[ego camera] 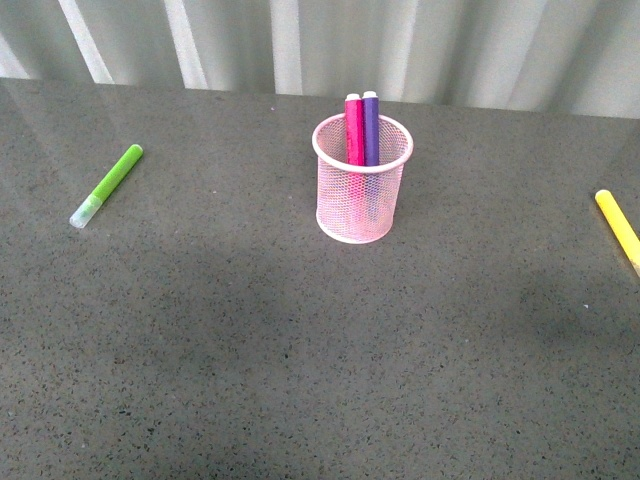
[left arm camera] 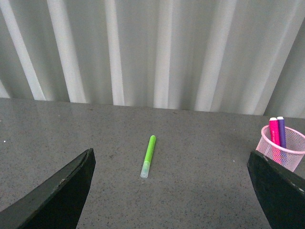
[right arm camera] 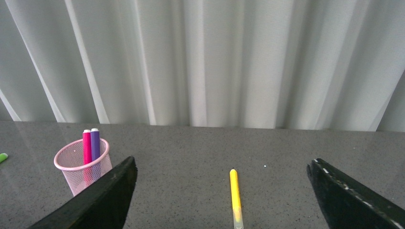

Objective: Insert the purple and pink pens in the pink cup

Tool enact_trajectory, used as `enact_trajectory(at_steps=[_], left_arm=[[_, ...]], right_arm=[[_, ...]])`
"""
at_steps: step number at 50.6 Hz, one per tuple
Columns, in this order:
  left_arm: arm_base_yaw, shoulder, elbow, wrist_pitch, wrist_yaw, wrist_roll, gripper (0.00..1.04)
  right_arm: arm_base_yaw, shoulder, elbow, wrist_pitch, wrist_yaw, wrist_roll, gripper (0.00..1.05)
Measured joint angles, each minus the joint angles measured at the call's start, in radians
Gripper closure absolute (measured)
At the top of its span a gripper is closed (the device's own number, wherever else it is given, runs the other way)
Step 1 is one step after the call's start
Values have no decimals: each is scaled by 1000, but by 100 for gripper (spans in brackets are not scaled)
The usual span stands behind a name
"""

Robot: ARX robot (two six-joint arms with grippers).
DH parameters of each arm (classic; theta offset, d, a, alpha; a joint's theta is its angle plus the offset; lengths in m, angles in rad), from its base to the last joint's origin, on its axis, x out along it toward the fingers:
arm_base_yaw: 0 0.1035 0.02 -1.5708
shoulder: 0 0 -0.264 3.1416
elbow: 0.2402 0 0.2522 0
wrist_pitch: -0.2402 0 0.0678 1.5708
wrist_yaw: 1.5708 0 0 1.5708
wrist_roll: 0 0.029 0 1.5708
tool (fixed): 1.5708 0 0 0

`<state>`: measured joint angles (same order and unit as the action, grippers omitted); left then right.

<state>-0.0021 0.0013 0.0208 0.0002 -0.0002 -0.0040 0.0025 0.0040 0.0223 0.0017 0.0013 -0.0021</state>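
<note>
The pink cup (ego camera: 362, 180) stands upright on the grey table (ego camera: 300, 350), towards the far side and about midway between left and right. Inside it the pink pen (ego camera: 354, 130) and purple pen (ego camera: 371, 128) stand side by side, touching, leaning on the far rim (pink on the left). A green marker (ego camera: 108, 184) lies well left of the cup, a yellow marker (ego camera: 618, 228) well right. The left gripper (left arm camera: 171, 191) and right gripper (right arm camera: 219, 200) are both spread wide, holding nothing, above bare table.
</note>
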Motion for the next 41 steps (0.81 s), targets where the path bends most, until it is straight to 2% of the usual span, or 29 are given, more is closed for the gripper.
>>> enact_trajectory(at_steps=[41], left_arm=[[0,0,0,0,0,0,7]], right_arm=[[0,0,0,0,0,0,7]])
